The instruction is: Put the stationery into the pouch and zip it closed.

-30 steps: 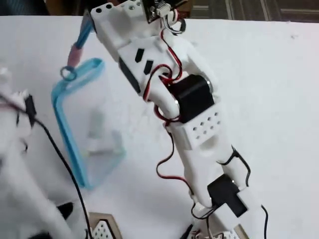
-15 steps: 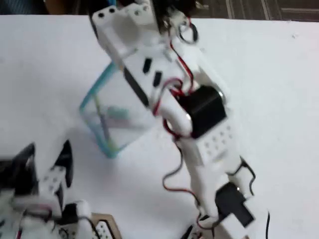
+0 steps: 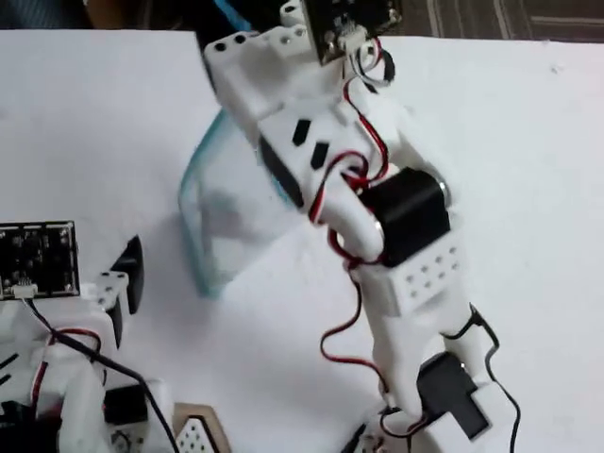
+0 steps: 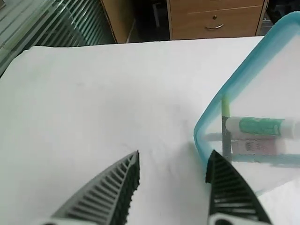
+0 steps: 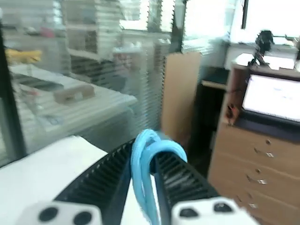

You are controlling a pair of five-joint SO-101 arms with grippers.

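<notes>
Closest to us is the left claw [image 4: 174, 159], low over the white surface [image 4: 93, 93]. Its two ribbed fingers [image 4: 122, 187] are spread wide apart with nothing between them. It sits just short of the pouch [image 4: 243, 75], facing the pouch's rounded lower corner, and the high view shows a gap between the two.

Now the pouch itself: clear walls, a blue rim, standing tilted with its lower edge on the surface and its upper end raised. The stationery is already inside. We can make out a green-and-white tube [image 4: 260, 127] lying across the pouch near its lower edge, and a thin green stick [image 4: 225, 110] upright just inside the corner (there may be more under the tube, but we cannot tell). Whether the zip is open or closed, we cannot tell either.

Above the pouch, the right arm [image 3: 396, 236] stretches across it. At the pouch's raised end we find the right claw [image 5: 144, 161], pinched together on a blue strip [image 5: 157, 145] of the pouch, which loops up between its black ribbed fingers.

Beyond the pouch, past the far edge of the surface, stands a wooden drawer unit [image 4: 215, 18].
</notes>
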